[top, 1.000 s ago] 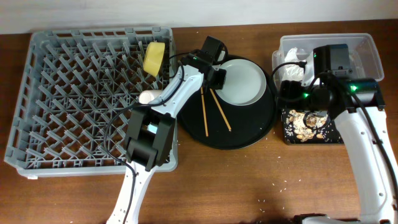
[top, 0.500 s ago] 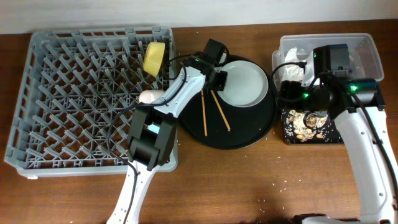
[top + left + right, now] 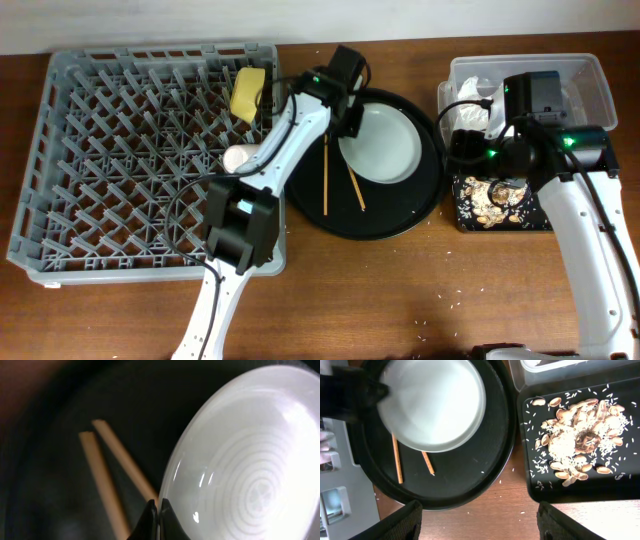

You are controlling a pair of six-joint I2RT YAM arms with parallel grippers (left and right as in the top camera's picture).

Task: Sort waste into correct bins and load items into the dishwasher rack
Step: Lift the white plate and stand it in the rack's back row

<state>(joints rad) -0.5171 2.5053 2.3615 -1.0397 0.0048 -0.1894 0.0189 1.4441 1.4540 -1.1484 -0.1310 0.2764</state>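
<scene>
clamping the pale grey-white round plate, the left gripper is loading dishes; the right gripper gapes, empty. next, likely: into the grey lattice rack left of its fingers.

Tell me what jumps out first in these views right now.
First is the left gripper pinching the rim of the pale plate on the round black tray at centre, with two chopsticks by the plate's edge. Next is the big grey rack on the left, a yellow bowl propped in its top right corner in the overhead view. On the right, food scraps are heaped in the shallow black tray.
</scene>
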